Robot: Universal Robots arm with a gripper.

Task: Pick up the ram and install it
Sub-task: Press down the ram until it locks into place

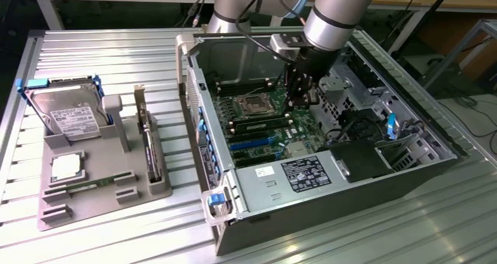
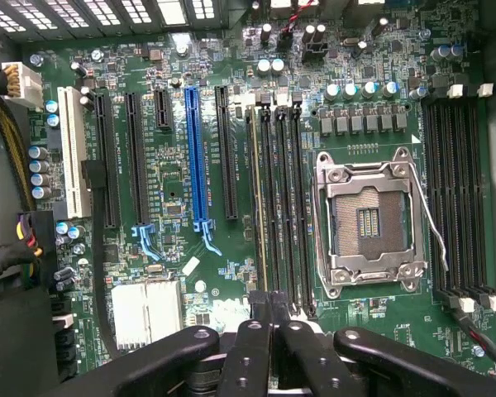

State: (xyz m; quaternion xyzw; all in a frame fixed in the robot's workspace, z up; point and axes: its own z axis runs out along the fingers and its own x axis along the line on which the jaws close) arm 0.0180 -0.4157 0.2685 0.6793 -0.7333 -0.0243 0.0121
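Black linkage bars of the hand [image 2: 271,303] fill the near edge of the wrist view, and its two fingers [image 2: 255,331] are brought together with no gap between them and nothing clamped in them. Their tips sit low over the motherboard [image 2: 174,182], at one end of the bank of memory slots [image 2: 283,207] between the expansion slots and the empty processor socket [image 2: 368,219].

The ram [image 2: 257,207] stands on edge in the slot of that bank nearest the blue expansion slot [image 2: 195,157], showing as a thin, pale line along its length. In the exterior view the hand [image 1: 298,101] reaches down into the open computer case [image 1: 326,177], with the ram [image 1: 264,126] upright on the board just beside it. From these angles it is hard to say whether the fingertips are pressing on the ram's top edge or are just clear of it.

Out on the worktop [image 1: 93,49], the grey parts tray [image 1: 116,203] carries a hard drive [image 1: 66,116], an upright card [image 1: 148,142] and another green stick [image 1: 81,186] lying flat near its front.

The main risk, as I judge it, is an uneven seat. The tips are near one end of the stick, so a push there could drive that end home while the far end rides high and its latch stays unclipped. A push slightly off the edge could slide the fingers onto the neighbouring slot, or flex the board
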